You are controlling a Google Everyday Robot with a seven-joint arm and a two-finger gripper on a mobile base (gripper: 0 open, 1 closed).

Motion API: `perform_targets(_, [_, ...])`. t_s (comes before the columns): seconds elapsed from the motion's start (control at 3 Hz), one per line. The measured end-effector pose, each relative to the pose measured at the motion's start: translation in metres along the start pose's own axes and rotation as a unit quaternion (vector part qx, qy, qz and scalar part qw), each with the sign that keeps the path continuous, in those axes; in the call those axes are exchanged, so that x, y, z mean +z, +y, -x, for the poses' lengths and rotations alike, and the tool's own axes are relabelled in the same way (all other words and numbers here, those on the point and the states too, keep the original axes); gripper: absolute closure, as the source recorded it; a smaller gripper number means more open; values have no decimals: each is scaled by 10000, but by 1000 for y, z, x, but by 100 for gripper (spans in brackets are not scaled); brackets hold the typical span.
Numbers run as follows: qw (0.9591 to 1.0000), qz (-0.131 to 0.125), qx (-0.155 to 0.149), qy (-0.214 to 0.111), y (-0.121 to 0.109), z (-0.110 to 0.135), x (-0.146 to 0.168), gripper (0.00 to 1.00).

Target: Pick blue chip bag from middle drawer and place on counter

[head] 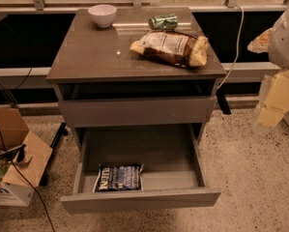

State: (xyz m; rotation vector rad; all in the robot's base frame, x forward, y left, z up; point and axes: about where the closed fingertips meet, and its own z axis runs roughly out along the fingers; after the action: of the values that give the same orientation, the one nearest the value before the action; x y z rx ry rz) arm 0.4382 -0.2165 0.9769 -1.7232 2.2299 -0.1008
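Nearest the camera, the wide shallow grey middle drawer (140,197) stood pulled fully out, the lowest front of the cabinet. The small dark navy blue chip bag (119,178) lay flat on the drawer floor, front-left, touching or just behind the front wall. Its big white block lettering ran sideways. It looked like something ending "LEN", but that reading isn't certain. The rest of the drawer floor held nothing else visible.

At far left sat an open brown cardboard box (11,153) w/ dark clutter inside and a dark mark on its side, not legible. A thin black cable (18,178) trailed across the speckled floor beside it.

At the right edge, about level w/ the closed grey drawer front (137,111), hung the blurred cream-yellow gripper (272,105) below the white arm. It was well apart from the cabinet and nowhere near the bag. Open or closed: cannot tell.

Farther back, the glossy grey-brown counter (95,52) carried a bigger crumpled brown-and-cream snack bag (170,47) at right w/ print too fine to read. Behind it lay a green can (163,21) on its side, no brand legible, and a white bowl (102,14) stood near the back edge.

Judged step: drawer open, bag not yet grasped, so the reach is in hand. Next move prob. calls for swinging the arm left and down into the drawer, clearing the front wall, and coming at the flat bag from above. The counter's bare left half looked the obvious drop spot.
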Motion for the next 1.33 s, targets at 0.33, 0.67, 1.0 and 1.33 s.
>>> perform_targets(0.33, [10000, -20, -2, -25, 0, 1, 0, 0])
perform_targets(0.67, [9989, 150, 65, -431, 7, 7, 22, 0])
perform_targets(1.0, [9924, 549, 95, -1093, 17, 24, 81, 0])
perform_targets(1.33, [9860, 947, 366, -1323, 19, 32, 130, 0])
